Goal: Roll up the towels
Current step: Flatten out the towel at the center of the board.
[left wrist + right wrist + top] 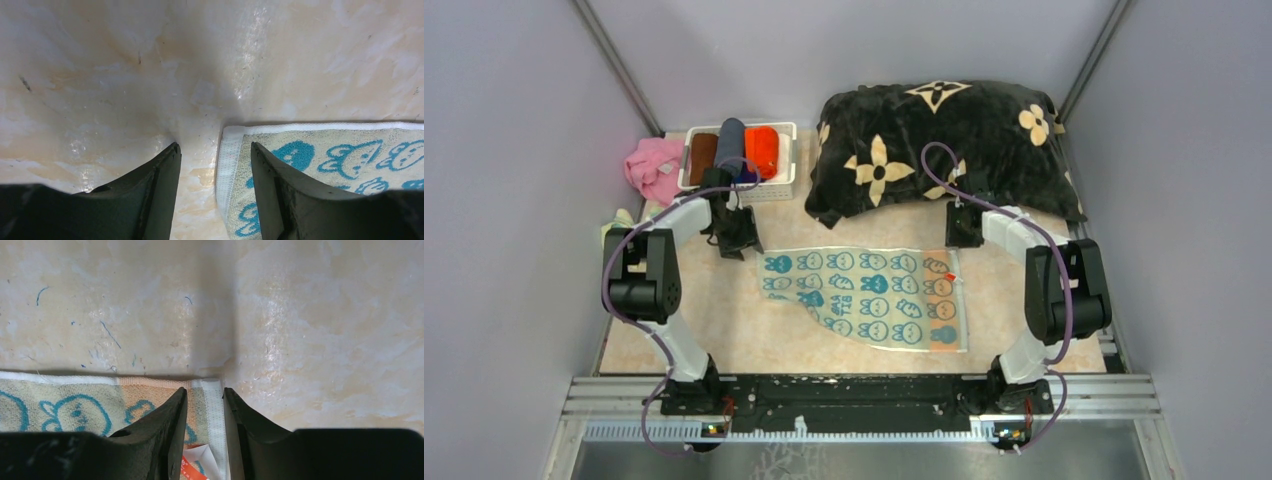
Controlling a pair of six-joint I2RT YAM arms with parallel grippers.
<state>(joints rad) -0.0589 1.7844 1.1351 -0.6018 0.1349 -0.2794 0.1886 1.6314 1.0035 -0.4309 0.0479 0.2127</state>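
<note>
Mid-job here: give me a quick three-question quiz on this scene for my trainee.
1. True or false: the printed towel is already rolled up.
2. Where is the orange-red towel? A) in the basket B) in a drawer C) in a bucket
3. Fill in: the left hand and right hand are open over the printed towel's two ___ corners.

Key: 1 false; 2 A; 3 far.

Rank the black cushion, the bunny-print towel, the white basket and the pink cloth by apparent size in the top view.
Largest to smallest:
1. black cushion
2. bunny-print towel
3. white basket
4. pink cloth
No two look alike in size, so the order is clear.
</note>
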